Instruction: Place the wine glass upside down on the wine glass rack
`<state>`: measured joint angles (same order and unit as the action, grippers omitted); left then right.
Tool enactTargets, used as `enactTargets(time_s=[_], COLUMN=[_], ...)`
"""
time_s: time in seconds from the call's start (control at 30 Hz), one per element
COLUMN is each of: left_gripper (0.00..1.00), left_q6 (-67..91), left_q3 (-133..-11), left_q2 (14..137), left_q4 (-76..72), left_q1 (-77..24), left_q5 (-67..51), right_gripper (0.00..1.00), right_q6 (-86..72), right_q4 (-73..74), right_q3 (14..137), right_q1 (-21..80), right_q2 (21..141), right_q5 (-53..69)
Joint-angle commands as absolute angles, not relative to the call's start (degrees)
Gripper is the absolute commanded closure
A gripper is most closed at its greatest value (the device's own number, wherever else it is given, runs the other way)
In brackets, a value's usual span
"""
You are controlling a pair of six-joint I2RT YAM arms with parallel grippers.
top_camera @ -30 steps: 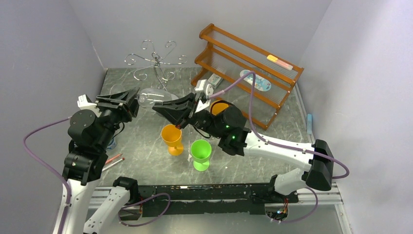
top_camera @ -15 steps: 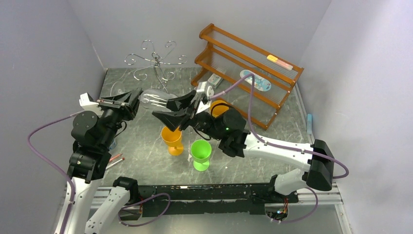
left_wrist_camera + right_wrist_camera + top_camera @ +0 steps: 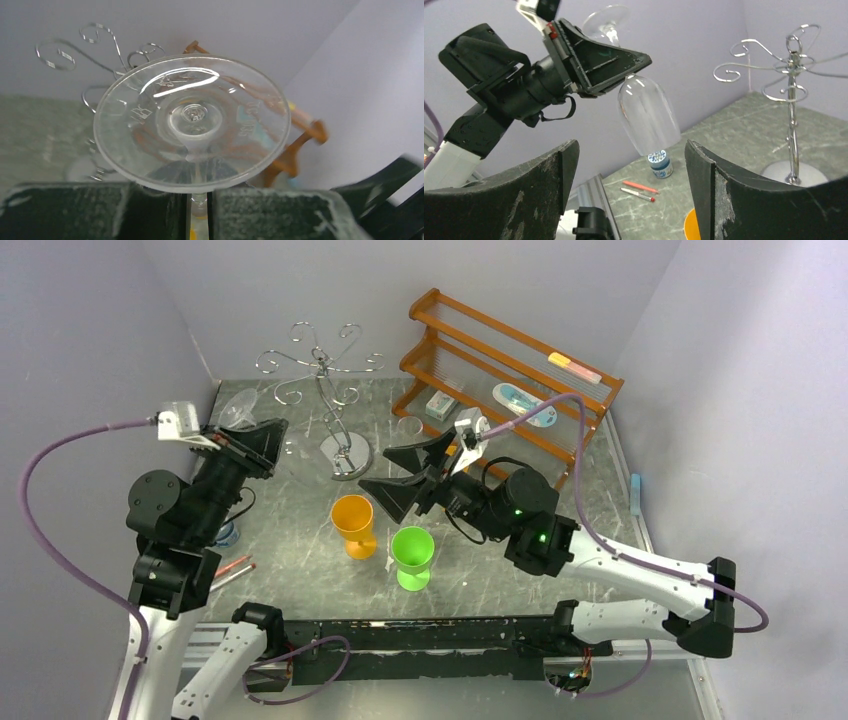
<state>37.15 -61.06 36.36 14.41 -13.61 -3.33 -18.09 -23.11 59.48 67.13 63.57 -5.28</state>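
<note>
Plainly, left hand clamps clear wine glass, bowl down; right hand gapes.

The top camera is looking down from above six o'clock, taking in the whole tabletop. The left wrist camera is peering close over the left gripper toward one o'clock. The right wrist camera is facing ten o'clock through the right gripper. All three are sharing the wine glass rack.

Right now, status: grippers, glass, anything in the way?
Left gripper shut on wine glass stem, bowl hanging down. Right gripper open, off the glass. Glass not on wine glass rack yet. Orange cup, green cup below, likely clear of path.
</note>
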Motion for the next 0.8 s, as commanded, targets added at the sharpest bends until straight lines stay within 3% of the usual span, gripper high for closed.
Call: enactTargets(time_s=[0.0,0.2,0.57,0.67,0.77], left_gripper=[0.95,0.95,0.95,0.95,0.95], left_q6=[6.3,-5.7,-0.4,-0.4,-1.8], left_q3=[-64.4,-67.7,-68.1,-68.7,-68.4], left_q2=[37.9,45.0,52.3,53.9,54.4], left_q4=[12.9,20.8,23.5,23.7,21.9], left_q1=[-13.9,-13.9,-13.9,-13.8,-13.7], left_q5=[-15.4,-18.4,12.6,13.5,6.9], right_gripper=[0.19,0.19,0.19,0.19,0.19], right_q6=[-20.8,-22.7,-22.9,-23.0,-23.0], right_q4=[-12.6,-11.5,-10.5,-10.5,-10.6], right_q3=[61.4,60.7,60.1,60.1,59.9], right_q1=[67.2,67.2,67.2,67.2,67.2], right_q2=[61.8,60.6,60.7,61.1,61.3], right_q5=[-8.8,-10.1,-11.4,-10.8,-10.6])
